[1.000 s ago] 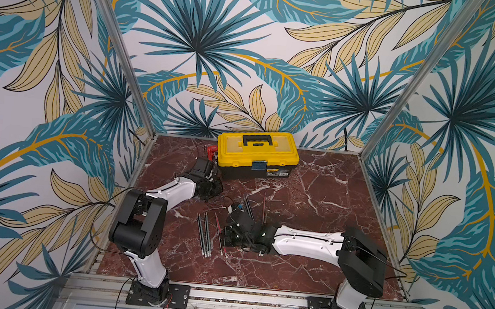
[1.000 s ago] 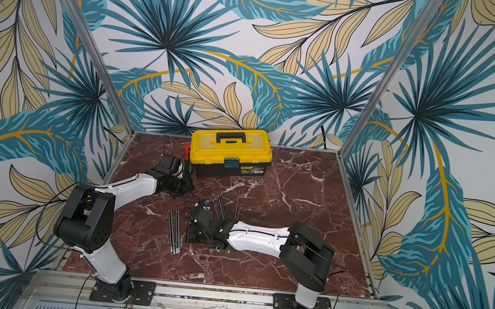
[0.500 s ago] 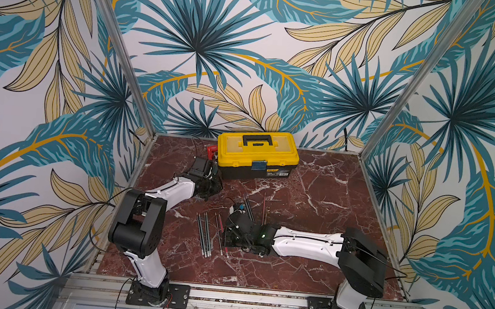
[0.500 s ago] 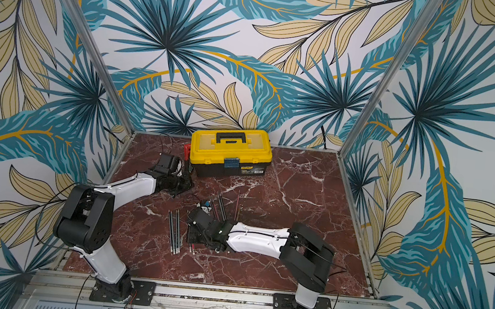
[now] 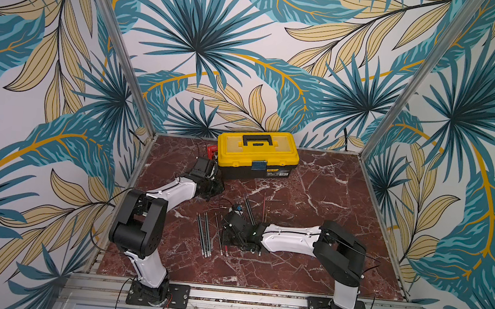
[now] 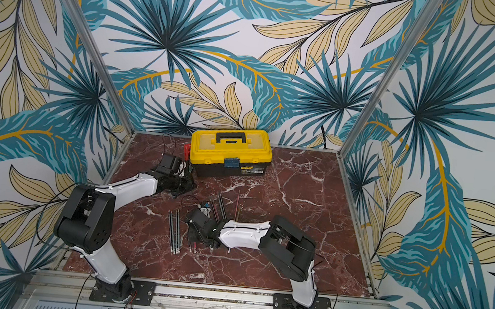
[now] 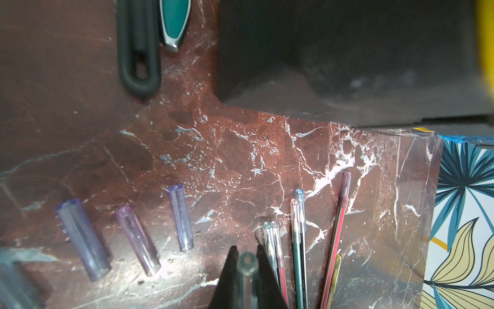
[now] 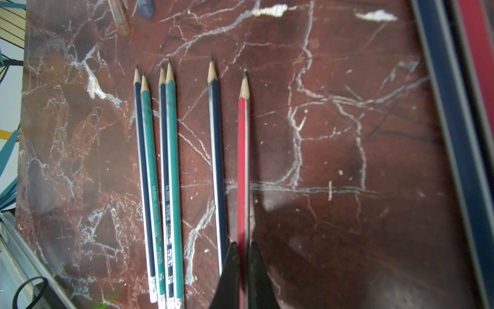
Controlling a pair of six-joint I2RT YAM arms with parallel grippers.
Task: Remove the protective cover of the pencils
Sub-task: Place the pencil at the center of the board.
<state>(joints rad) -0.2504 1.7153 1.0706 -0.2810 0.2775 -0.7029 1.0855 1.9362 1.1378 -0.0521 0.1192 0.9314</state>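
Pinching a translucent cap between closed fingertips, the left gripper hangs over the marble table near the yellow toolbox — loose caps lie to one side, capped pencils to the other. The right gripper is clamped on a red pencil — bare-tipped, beside five uncapped pencils lying parallel.

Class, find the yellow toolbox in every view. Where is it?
In a top view: yellow toolbox at the back, middle.
In a top view: yellow toolbox, same place.
Left wrist: its dark side, past the loose caps.
Right wrist: not in it.
Shared landmark: the red marble table.
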